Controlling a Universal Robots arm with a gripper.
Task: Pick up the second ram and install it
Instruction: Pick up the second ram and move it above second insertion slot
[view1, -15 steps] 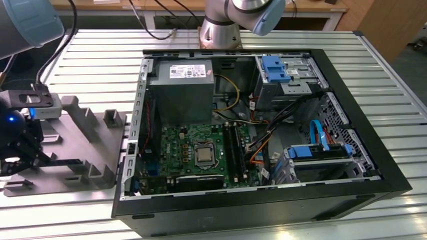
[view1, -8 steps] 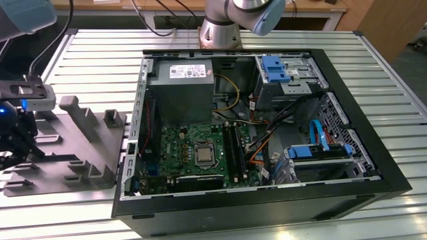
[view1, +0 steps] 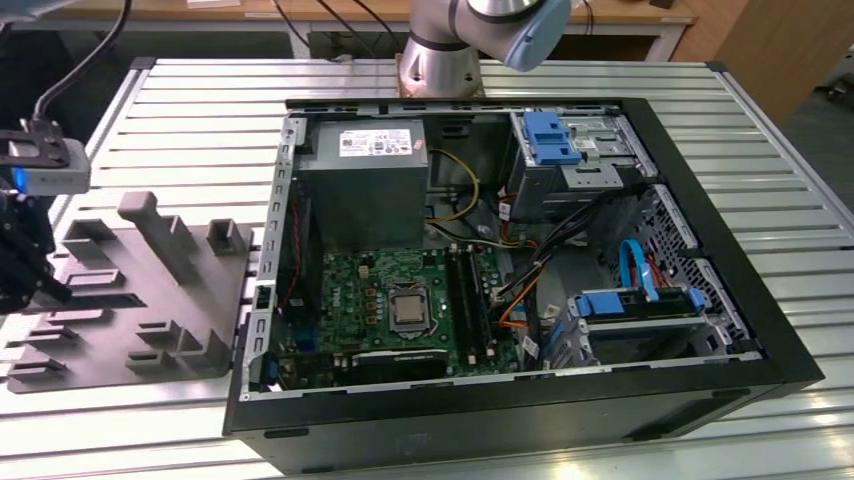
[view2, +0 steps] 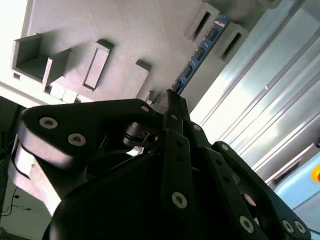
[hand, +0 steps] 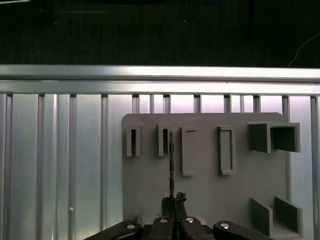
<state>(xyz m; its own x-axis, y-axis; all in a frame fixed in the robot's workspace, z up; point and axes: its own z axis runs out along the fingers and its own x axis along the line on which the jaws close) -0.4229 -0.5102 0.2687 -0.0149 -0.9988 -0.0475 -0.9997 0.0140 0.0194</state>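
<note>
- My gripper (hand: 173, 201) hangs over a grey holder (view1: 147, 300) at the exterior view's left. The holder lies on a slatted metal table (view1: 200, 110), well apart from the board inside the case.
- An open black computer case (view1: 507, 430) lies on the table just beside the holder, toward the exterior view's right. Inside it I see a grey power-supply box (view1: 367, 190), a green board (view1: 387, 290) with long black slot rails (view1: 467, 290), and a blue ribbon cable (view1: 638, 270).
- The arm's base (view1: 441, 60) stands on the far side of the case.
- Raised blocks and slotted posts stand all over the holder. In the second wrist view two of these posts flank the far end of the second ram (view2: 200, 52).
- The second ram is over the holder, a thin blue strip with dark chips running straight away from my fingertips. In the first wrist view I see it edge-on as a dark line.
- My fingers (view2: 176, 145) are drawn together with hardly any gap, and they pinch the near end of the second ram between their tips.
- The stick no longer sits in its slot but has been lifted clear.
- A white label (view1: 378, 143) sits on the power-supply box; its print is too small to make out.
</note>
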